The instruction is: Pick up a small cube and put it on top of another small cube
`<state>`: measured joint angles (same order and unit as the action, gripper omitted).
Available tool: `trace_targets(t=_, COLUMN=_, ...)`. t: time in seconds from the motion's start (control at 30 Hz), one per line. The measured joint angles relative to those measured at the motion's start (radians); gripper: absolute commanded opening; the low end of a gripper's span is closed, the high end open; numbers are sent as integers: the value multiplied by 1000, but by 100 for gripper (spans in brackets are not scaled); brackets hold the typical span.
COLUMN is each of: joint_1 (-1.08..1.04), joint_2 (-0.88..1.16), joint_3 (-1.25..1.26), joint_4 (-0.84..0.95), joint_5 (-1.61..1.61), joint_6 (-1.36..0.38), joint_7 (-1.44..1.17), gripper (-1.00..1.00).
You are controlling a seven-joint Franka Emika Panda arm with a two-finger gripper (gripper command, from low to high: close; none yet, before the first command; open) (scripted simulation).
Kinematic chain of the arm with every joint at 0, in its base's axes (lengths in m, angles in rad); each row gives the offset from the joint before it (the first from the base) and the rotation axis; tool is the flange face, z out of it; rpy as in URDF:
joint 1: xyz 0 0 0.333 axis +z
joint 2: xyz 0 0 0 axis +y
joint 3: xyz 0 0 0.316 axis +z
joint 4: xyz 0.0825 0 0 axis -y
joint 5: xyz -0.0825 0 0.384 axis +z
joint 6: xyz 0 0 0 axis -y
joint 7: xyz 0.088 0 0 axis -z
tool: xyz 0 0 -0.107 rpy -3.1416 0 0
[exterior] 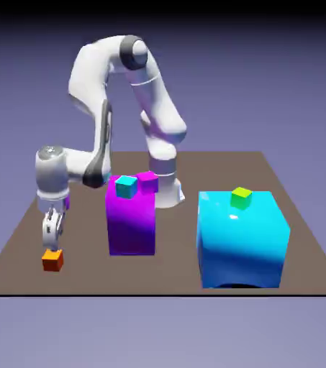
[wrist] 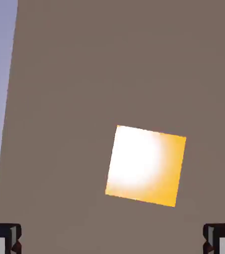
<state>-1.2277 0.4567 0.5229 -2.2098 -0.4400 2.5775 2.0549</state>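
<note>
While sitting alone near the bench (exterior: 21, 251) corner at the exterior view's left, small cube (exterior: 52, 259) looks rigid, light, smooth-sided; probably slippery, so best pinched square across two opposite flat sides, low and centred. Directly above it, tool (exterior: 51, 233), pointing down, spread to its widest, empty, touching nothing. In the hand view, cube top glaring bright, slightly rotated against the fingertips (wrist: 2, 238). Farther off: tall purple block (exterior: 131, 223), big cyan block (exterior: 241, 241), tiny green cube (exterior: 241, 198) on top.

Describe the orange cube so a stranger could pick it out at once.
Start at the tall purple block and look toward the exterior view's left, by the table edge. The tiny orange cube sits there alone under the open claw, the only orange thing.
</note>
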Motion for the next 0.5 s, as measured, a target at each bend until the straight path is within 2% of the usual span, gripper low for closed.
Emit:
trace_targets(t=0.07, joint_1=-12, joint_2=10, joint_3=5, joint_4=6, joint_5=-4, joint_6=-4, joint_7=12, gripper=0)
trace_targets(t=0.2, joint_1=76, joint_2=154, joint_3=-107, joint_4=49, joint_5=-111, joint_6=97, joint_7=87, gripper=0)
trace_targets(t=0.23, joint_1=86, joint_2=172, joint_3=-120, joint_4=54, joint_5=-123, joint_6=109, joint_7=96, gripper=-100)
trace_targets(t=0.3, joint_1=86, joint_2=172, joint_3=-120, joint_4=54, joint_5=-123, joint_6=109, joint_7=96, gripper=-100)
trace_targets(t=0.43, joint_1=-1, joint_2=27, joint_3=-8, joint_4=11, joint_5=-16, joint_6=9, joint_7=21, gripper=-100)
trace_targets(t=0.5, joint_1=36, joint_2=-46, joint_3=-18, joint_4=-14, joint_5=18, joint_6=-34, joint_7=-33, gripper=-100)
